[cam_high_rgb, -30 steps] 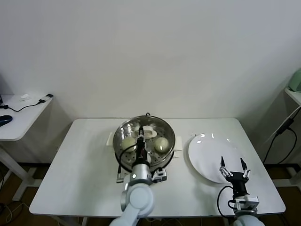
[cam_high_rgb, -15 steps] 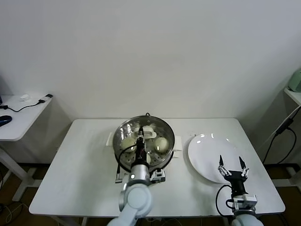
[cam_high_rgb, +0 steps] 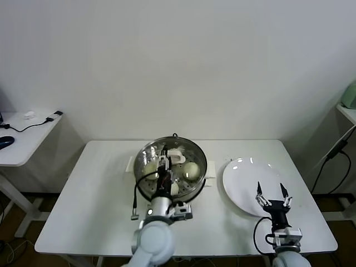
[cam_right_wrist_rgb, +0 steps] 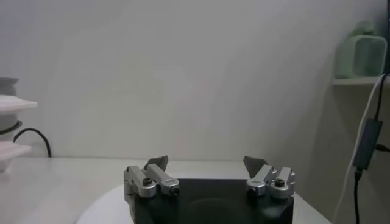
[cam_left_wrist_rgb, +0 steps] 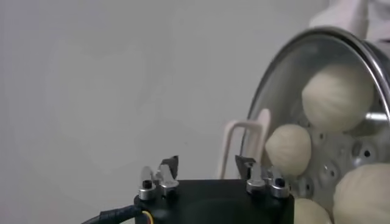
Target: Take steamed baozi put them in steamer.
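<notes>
A moment at the steamer (cam_high_rgb: 172, 164): four steamed baozi (cam_left_wrist_rgb: 337, 95) are seen inside the steel pot on its perforated tray, gathered at the middle of the white table (cam_high_rgb: 94, 200). The left gripper (cam_high_rgb: 162, 166) is held just above the pot's near half, its fingers apart and nothing clamped between them; in the left wrist view the two dark fingertips stand clear of each other, with the buns lying just beyond them inside the rim. The right gripper (cam_high_rgb: 271, 196) is parked at the near right over the near edge of the white plate (cam_high_rgb: 245, 181), its fingers spread wide and empty. The plate is shown bare, so the transfer is judged to be complete or very nearly so.

The relation that matters now is that the buns lie directly below and just ahead of the left gripper, which is far nearer to them than the right; a straight lift up and back toward the near edge is what the coming move is judged to call for, with care needed that no bun is dragged along.

Compared with a second ago, the left fingers, then closed, are now parted, and the left forearm is shifted slightly leftward. The right gripper is scarcely moved.
</notes>
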You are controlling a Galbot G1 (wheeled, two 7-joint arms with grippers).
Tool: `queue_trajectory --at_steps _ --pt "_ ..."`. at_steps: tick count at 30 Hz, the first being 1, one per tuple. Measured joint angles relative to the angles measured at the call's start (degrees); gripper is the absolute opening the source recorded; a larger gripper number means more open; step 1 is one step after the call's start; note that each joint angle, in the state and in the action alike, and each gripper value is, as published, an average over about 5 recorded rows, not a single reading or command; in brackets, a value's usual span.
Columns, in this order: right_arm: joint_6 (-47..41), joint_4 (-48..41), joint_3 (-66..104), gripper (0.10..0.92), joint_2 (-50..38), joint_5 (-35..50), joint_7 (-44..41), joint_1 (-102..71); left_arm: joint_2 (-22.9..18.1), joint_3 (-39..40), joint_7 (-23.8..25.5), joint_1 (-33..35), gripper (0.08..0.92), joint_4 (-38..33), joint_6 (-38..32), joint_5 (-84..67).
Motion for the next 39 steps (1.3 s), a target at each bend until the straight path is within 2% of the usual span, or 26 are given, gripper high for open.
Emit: queue_trajectory --at_steps 7,11,17,21,26,32,39 --pt "0.2 0.7 -0.9 0.823 -0.3 1.1 0.2 -0.6 2.3 -3.6 -3.4 2.6 0.800 -6.3 -5.8 -15.8" --pt "0.6 1.2 -1.4 0.823 -1.0 2.1 0.5 -0.8 3.2 -9.9 -5.3 4.6 0.821 -9.0 -10.0 -30.4" --pt "1.5 1.3 -2.5 0.823 -2.6 3.8 0.7 -1.1 5.7 -24.2 -8.2 8.7 0.823 -9.8 -14.7 -53.5" --pt "1.9 1.1 -3.1 0.823 -3.0 4.6 0.7 -1.0 8.2 -31.3 -9.4 11.8 0.823 -7.6 -18.2 -68.2" --pt "2.3 0.9 -4.0 0.822 -3.7 5.1 0.9 -1.0 10.3 -35.7 -9.7 14.2 0.823 -1.8 -24.4 -81.3" --pt "2.4 0.8 -5.1 0.823 -4.9 5.6 1.4 -1.3 11.2 -36.9 -9.7 15.8 0.823 5.8 -31.4 -88.5" --pt "2.5 0.7 -6.0 0.823 -5.5 6.1 1.8 -1.3 11.2 -36.2 -9.7 17.6 0.823 10.2 -36.3 -92.2"
